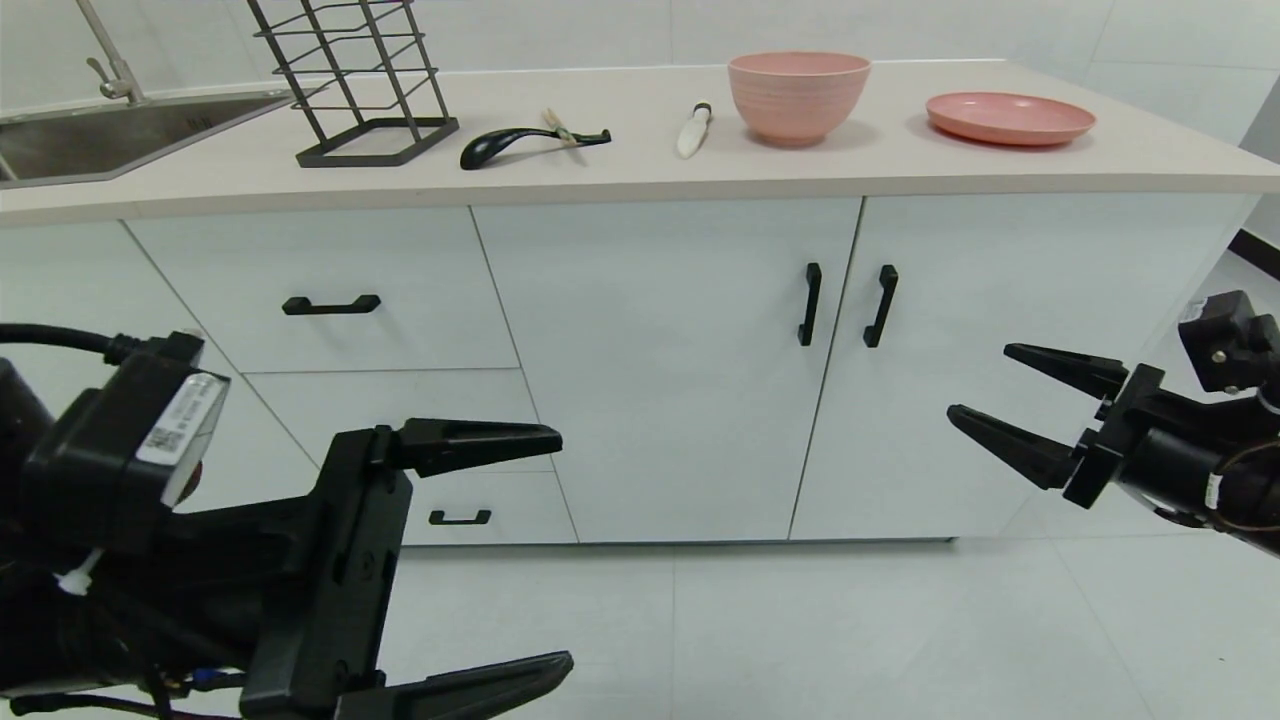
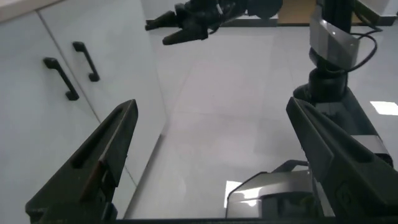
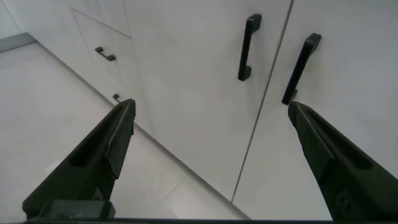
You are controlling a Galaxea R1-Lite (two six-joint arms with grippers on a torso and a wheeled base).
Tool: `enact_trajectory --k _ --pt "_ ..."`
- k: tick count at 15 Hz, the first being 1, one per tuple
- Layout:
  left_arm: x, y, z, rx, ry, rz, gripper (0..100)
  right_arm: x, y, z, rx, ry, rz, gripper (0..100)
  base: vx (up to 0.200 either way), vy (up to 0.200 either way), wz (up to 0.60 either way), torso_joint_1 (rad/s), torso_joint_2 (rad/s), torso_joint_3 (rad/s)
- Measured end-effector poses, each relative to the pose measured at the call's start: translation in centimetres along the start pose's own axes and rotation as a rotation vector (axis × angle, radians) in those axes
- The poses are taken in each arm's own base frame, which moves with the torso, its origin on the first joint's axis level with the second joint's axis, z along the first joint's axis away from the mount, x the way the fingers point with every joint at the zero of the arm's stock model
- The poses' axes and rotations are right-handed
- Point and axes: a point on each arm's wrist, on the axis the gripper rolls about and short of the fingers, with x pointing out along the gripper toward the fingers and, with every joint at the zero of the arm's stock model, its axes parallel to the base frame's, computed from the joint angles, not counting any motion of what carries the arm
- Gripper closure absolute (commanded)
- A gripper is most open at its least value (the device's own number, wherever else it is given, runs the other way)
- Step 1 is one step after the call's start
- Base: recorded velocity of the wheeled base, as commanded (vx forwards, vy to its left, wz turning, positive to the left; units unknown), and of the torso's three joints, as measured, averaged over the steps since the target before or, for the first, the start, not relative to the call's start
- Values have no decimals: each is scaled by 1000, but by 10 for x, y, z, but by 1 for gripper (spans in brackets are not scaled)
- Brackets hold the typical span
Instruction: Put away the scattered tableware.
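Left gripper (image 1: 565, 548) gapes below the counter (image 1: 640, 172) (wrist label (image 1: 183, 416) unreadable).

A steel sink (image 1: 120, 135) with a faucet (image 1: 110, 60) sits in the pale countertop (image 1: 640, 170); below, white cabinet doors (image 1: 660, 400) and drawers (image 1: 400, 270) carry black handles (image 1: 810, 303).

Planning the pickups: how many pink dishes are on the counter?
2: a pink bowl near the middle of the counter, and a pink plate to its right, apart from it.
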Motion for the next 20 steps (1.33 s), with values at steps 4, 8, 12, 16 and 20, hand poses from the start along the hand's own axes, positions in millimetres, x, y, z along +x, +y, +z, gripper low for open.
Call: enact_trajectory --k 4,8,12,16,20 --pt "6 4 -7 -21 14 8 0 -8 2 3 -58 -14 49 0 0 0 0 0 0 0" --pt "24 27 -2 23 -20 -1 0 29 -18 -4 -78 -36 91 0 0 0 0 0 0 0" --pt "67 49 -15 50 -64 -83 0 72 -44 -32 -79 -42 114 0 0 0 0 0 0 0" --pt "124 61 -46 45 -106 -112 0 95 -67 -47 -97 -62 109 0 0 0 0 0 0 0" --pt "170 69 -75 20 -141 -146 0 100 -85 -60 -102 -59 78 0 0 0 0 0 0 0"
